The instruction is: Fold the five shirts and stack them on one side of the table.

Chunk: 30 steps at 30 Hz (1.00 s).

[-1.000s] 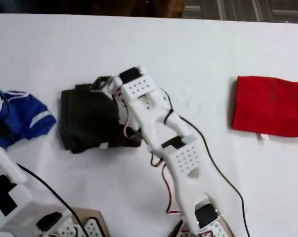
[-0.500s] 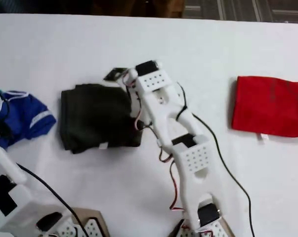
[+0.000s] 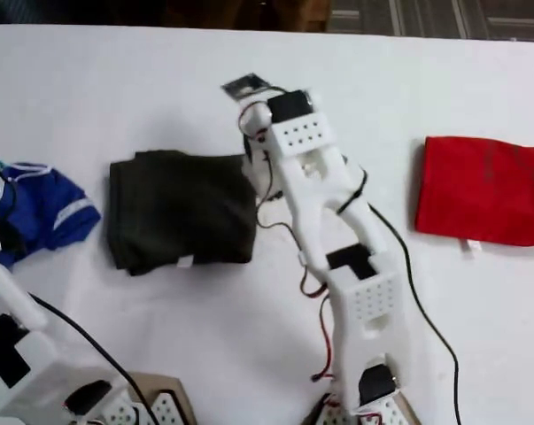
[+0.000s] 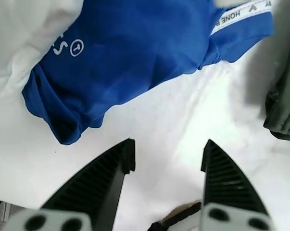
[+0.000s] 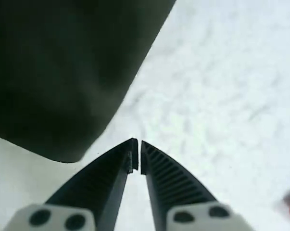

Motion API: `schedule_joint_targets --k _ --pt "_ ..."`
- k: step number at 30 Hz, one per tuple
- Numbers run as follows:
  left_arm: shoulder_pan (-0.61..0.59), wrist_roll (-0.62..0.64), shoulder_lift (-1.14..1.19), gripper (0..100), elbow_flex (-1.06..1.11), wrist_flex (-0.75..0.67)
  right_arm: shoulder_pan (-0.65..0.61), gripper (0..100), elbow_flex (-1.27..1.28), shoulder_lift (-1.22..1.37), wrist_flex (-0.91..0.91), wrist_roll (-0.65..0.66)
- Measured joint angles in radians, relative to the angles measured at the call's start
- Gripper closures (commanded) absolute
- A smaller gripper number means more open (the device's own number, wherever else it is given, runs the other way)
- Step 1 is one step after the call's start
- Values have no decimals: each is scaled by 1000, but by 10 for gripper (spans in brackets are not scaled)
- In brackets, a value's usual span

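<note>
Over the table point(image 3: 116, 80), holds right gripper point(image 5: 136, 144) pinched together beside the dark shirt point(image 3: 180, 211), left gripper point(image 4: 169, 149) spread near the blue shirt point(image 4: 135, 53).

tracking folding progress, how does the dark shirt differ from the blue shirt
The dark shirt lies folded into a flat rectangle; the blue shirt is bunched and crumpled. The dark shirt is plain, while the blue shirt carries white trim and print. The dark shirt sits mid-table; the blue shirt sits near the table's edge. Both rest on the white table.
</note>
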Motion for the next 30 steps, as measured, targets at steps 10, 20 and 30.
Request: schedule_joint_targets --k 10,20,30 --pt "0 0 0 755 66 14 -107 815 9 -2 -31 -155" --pt "-2 -8 0 755 163 -26 -141 815 9 118 -54 -319" --pt "-2 -68 0 755 169 -46 -143 815 -54 210 -68 -393"
